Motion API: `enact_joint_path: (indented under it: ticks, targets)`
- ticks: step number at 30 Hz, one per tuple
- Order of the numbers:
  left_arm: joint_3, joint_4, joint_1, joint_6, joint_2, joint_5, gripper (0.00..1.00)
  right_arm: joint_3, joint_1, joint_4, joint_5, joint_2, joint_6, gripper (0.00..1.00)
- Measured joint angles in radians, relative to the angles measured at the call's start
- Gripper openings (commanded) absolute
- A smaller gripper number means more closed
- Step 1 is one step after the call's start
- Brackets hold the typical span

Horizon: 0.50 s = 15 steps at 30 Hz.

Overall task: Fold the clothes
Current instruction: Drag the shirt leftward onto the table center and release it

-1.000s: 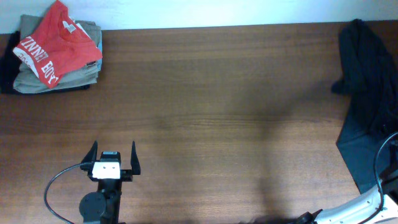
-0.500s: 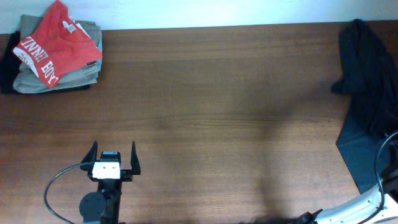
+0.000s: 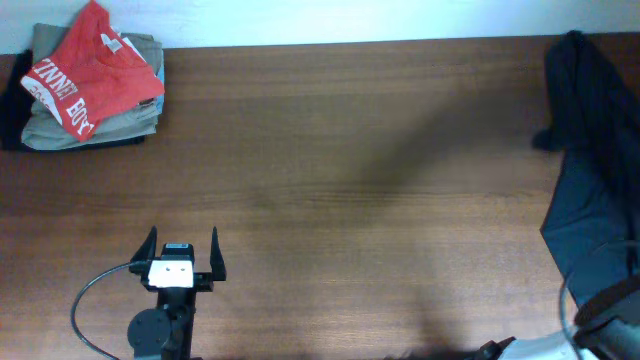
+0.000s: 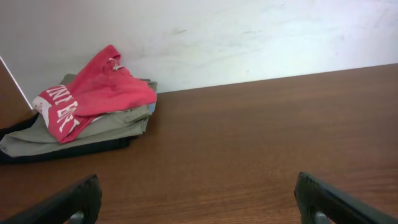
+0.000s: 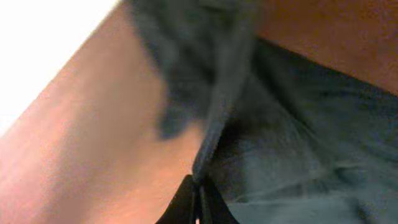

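Note:
The clothes [image 3: 590,150], a dark charcoal T-shirt, lie crumpled along the right edge of the table, partly running out of the overhead view. In the right wrist view the dark fabric [image 5: 280,124] fills the right half, and my right gripper [image 5: 198,190] is shut on a thin edge of it, jaws pressed together with the cloth pinched between them. No lettering shows on the shirt. My left gripper [image 3: 182,242] sits near the front left of the table, far from the shirt, wide open with only bare wood between its fingers [image 4: 81,196].
A pile of folded khaki garments topped by a red T-shirt [image 3: 90,85] with white lettering lies at the back left corner, also seen ahead of the left wrist as the pile [image 4: 93,106]. A white wall [image 4: 249,37] runs behind the table.
My right gripper has shut on the shirt's edge. The shirt's lower part looks much the same, and the right arm has risen. The left arm is still.

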Motion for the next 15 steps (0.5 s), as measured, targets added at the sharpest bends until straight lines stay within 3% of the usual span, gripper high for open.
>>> enact_joint_path:
  ticks: [6, 15]
  targets:
    - [0.000, 0.000, 0.000, 0.000, 0.000, 0.000, 0.99, 0.001, 0.299, 0.034, -0.058, -0.025, 0.061, 0.04]
    - [0.000, 0.000, 0.000, 0.000, 0.000, 0.000, 0.99, 0.001, 1.025, 0.357, -0.074, 0.017, 0.224, 0.04]
